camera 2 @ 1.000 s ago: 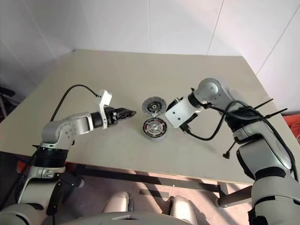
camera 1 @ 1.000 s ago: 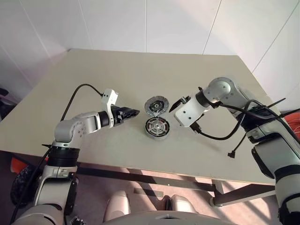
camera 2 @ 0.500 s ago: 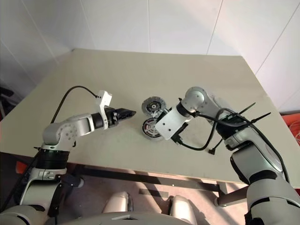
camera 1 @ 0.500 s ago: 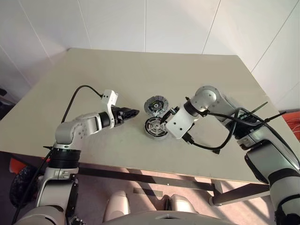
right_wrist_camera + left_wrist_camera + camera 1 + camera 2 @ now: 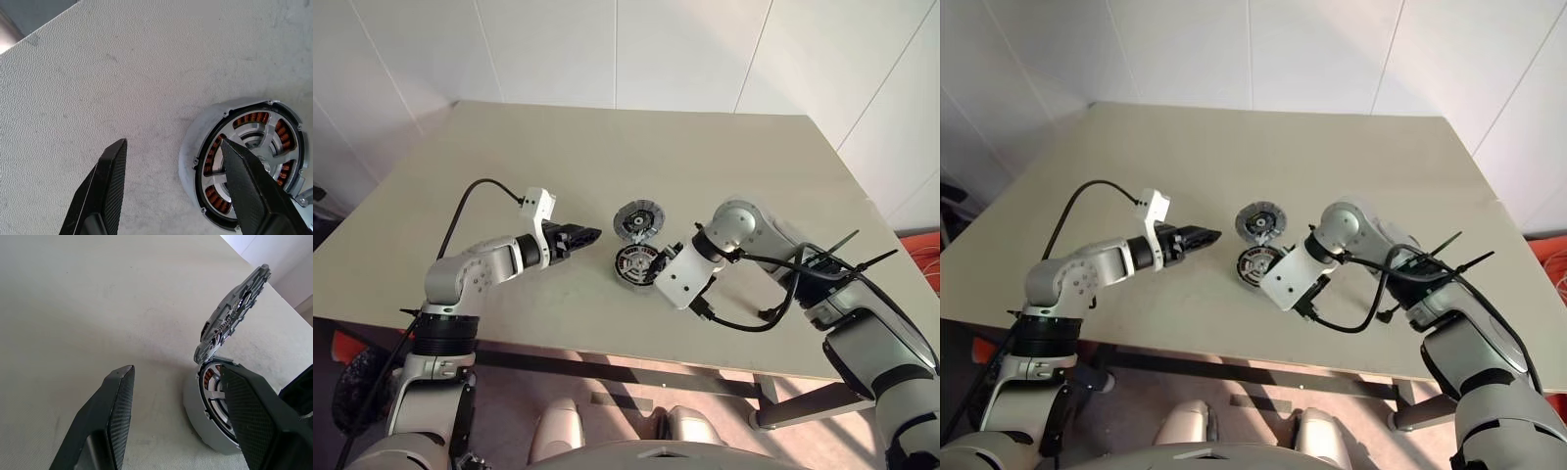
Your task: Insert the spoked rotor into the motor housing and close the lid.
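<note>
while lid (image 5: 637,220) stands open, right gripper (image 5: 171,191) overhangs motor housing (image 5: 244,166)

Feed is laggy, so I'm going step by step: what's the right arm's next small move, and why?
Probably lower the right gripper so its open fingers straddle the motor housing wall and steady it: the spoked rotor looks seated, the lid stands open, and the left gripper hovers open beside it.

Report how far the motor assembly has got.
Done: the spoked rotor already sits inside the motor housing, its spokes lying over the copper windings. In hand: nothing is gripped; the right gripper hangs open over the housing's edge, and the left gripper waits open beside it. Left: the lid stands raised on its hinge and has yet to be closed.
</note>
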Robot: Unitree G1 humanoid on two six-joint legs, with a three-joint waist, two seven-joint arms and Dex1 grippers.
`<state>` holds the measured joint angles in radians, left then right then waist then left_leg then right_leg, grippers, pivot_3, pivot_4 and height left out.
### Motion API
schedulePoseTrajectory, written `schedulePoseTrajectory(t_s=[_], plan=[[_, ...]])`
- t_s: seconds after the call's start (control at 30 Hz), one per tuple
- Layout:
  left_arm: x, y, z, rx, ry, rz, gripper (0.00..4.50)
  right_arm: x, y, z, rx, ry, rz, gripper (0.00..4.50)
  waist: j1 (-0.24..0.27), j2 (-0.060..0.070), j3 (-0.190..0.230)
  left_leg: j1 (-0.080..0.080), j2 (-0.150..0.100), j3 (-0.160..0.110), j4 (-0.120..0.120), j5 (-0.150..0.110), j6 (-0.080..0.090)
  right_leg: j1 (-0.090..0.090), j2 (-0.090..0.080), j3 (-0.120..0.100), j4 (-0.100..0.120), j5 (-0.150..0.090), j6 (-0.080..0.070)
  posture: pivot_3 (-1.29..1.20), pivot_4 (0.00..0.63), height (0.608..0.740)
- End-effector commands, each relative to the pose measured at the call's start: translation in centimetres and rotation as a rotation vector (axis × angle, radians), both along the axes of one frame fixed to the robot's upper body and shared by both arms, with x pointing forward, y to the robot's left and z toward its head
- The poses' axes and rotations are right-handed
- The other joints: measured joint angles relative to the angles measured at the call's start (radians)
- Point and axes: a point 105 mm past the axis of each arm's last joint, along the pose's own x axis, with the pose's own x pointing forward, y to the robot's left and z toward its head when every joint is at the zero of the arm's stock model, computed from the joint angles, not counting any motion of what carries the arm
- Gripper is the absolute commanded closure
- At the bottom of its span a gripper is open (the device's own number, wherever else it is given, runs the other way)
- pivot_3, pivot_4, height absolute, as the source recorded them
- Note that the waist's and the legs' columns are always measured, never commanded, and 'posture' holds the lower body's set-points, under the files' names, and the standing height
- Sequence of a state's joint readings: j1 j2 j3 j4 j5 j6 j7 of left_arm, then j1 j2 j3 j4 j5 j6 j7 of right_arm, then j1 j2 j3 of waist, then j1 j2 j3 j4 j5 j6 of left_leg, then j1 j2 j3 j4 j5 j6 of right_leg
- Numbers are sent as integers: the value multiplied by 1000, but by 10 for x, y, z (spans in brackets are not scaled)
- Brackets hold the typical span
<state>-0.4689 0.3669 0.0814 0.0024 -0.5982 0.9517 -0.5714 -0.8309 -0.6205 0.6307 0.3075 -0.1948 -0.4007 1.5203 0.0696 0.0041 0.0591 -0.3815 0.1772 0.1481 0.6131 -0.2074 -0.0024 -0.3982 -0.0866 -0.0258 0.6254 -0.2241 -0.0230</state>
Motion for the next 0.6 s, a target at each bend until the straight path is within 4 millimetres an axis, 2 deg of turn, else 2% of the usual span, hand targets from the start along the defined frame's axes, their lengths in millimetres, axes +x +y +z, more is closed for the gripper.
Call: schedulePoseTrajectory(t_s=[0.03, 0.4, 0.6], plan=[[0, 1, 13, -10, -46, 1, 1527, -3, 5, 5, 15, -7, 17, 1077, 0, 0, 0, 0, 0, 0, 0, 0, 0, 0, 0, 0, 0, 0, 0, 0, 0, 740], [-2, 0, 12, -13, -45, 4, 1527, 12, 3, 6, 34, -41, -36, 1077, 0, 0, 0, 0, 0, 0, 0, 0, 0, 0, 0, 0, 0, 0, 0, 0, 0, 740], [-4, -2, 11, -15, -41, -1, 1527, 19, -5, 6, 25, -55, -54, 1077, 0, 0, 0, 0, 0, 0, 0, 0, 0, 0, 0, 0, 0, 0, 0, 0, 0, 740]])
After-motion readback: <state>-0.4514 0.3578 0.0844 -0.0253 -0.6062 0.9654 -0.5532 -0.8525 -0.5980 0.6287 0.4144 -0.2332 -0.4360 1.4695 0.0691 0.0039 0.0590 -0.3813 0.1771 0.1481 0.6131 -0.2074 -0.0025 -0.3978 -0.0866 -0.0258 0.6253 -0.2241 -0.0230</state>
